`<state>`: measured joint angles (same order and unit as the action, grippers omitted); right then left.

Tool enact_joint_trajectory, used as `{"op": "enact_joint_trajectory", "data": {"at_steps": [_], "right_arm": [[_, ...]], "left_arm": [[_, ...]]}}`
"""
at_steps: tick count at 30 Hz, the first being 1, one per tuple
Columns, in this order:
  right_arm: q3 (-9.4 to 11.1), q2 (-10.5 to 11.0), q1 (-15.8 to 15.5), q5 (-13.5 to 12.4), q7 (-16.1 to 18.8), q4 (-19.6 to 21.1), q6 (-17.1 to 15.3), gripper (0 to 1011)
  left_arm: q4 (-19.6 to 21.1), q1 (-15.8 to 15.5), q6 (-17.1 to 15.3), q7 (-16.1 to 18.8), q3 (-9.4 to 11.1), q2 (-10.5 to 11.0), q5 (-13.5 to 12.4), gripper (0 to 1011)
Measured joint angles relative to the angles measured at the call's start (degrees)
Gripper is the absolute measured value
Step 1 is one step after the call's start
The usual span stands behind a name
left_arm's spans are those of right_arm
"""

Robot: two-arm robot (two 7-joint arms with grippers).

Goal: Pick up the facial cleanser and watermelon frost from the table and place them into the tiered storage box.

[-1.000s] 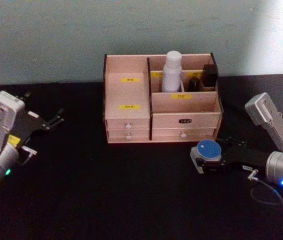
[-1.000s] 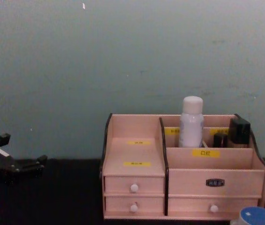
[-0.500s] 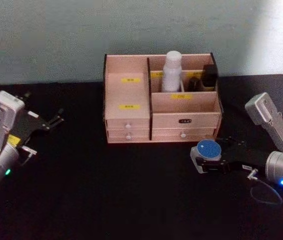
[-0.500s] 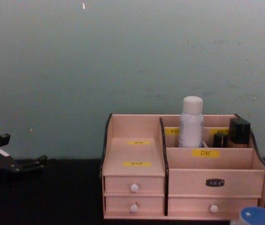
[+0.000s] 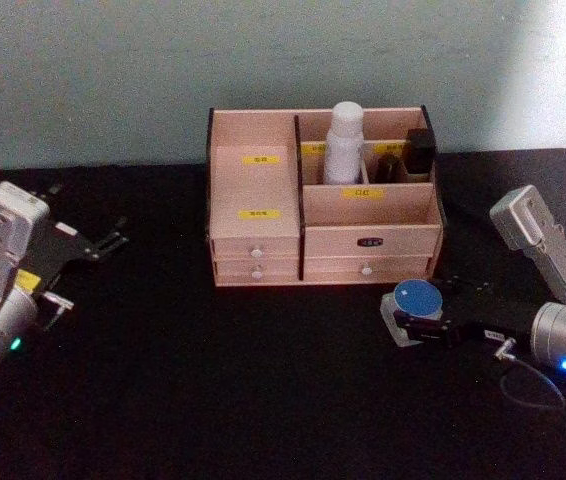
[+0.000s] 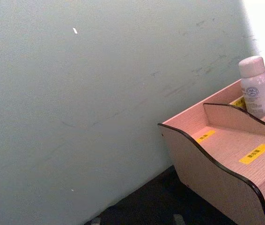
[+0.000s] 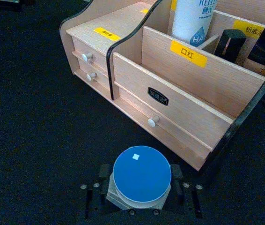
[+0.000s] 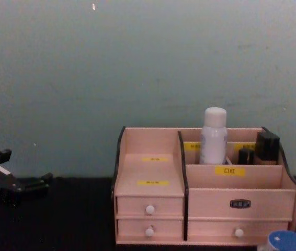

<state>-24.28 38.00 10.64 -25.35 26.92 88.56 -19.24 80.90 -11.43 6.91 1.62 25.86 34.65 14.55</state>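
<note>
With the right claw (image 7: pixel 141 186) pinching the jar (image 7: pixel 142 172) on the tabletop (image 7: pixel 29 117) just before the box (image 7: pixel 184 108), where the bottle (image 7: pixel 191 21) is already standing, we are aiming to lift it straight and level above the front wall, while the left claw (image 5: pixel 91 262) is resting spread at the far left.

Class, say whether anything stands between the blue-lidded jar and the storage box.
Nothing visible does. The jar, in the right hand, sits before the box on bare table; the bottle fills one rear compartment.

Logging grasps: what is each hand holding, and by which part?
The right hand clamps the watermelon frost by the sides of its body. The left hand, open, holds nothing.
</note>
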Motion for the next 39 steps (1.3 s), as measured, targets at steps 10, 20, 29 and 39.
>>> {"op": "enact_joint_trajectory", "data": {"at_steps": [10, 20, 29, 39], "right_arm": [[0.0, 0.0, 0.0, 0.0, 0.0, 0.0, -0.1, 715], [0.0, 0.0, 0.0, 0.0, 0.3, 0.0, 0.0, 715], [-0.7, 0.1, 1.7, -2.4, 5.1, 0.8, 1.8, 715], [-3.4, -2.7, 6.9, -3.3, 7.3, -0.7, 4.8, 715]], "left_arm": [[0.0, 0.0, 0.0, 0.0, 0.0, 0.0, 0.0, 1001], [0.0, 0.0, 0.0, 0.0, 0.0, 0.0, 0.0, 1001], [0.0, 0.0, 0.0, 0.0, 0.0, 0.0, 0.0, 1001], [0.0, 0.0, 0.0, 0.0, 0.0, 0.0, 0.0, 1001]]}}
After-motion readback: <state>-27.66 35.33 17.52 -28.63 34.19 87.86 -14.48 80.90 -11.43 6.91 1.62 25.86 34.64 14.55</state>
